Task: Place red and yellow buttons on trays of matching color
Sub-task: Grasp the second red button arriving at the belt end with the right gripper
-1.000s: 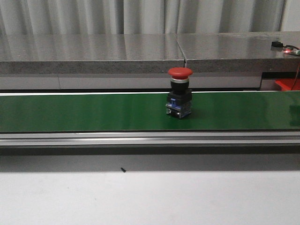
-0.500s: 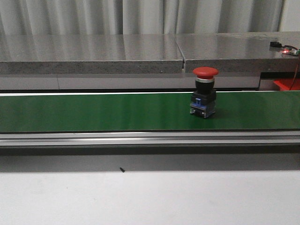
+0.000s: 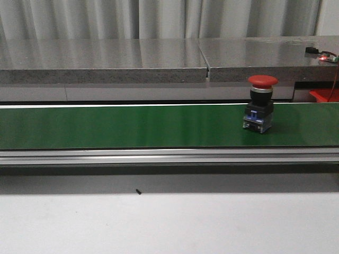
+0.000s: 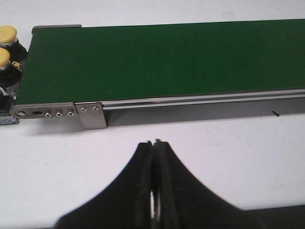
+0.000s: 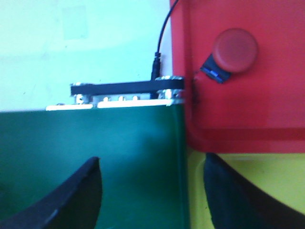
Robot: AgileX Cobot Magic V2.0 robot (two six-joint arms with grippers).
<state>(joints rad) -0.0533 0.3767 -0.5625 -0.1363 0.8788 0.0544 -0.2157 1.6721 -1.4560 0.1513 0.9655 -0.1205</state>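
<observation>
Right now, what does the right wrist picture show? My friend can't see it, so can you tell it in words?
A red tray holds one red button lying near its corner, and a yellow tray sits right beside it. The end of the green conveyor belt meets both trays, and the right hand hangs open above that spot, holding nothing.

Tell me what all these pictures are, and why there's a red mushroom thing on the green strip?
It's a robot with two arms, seen by three cameras. The front camera shows a red push button standing on a green conveyor belt. The other cameras sit on the wrists. The left tool is shut and holds nothing; yellow buttons wait by the belt's end. The right tool is open over the belt's other end, beside a red tray holding one red button, and a yellow tray.
</observation>
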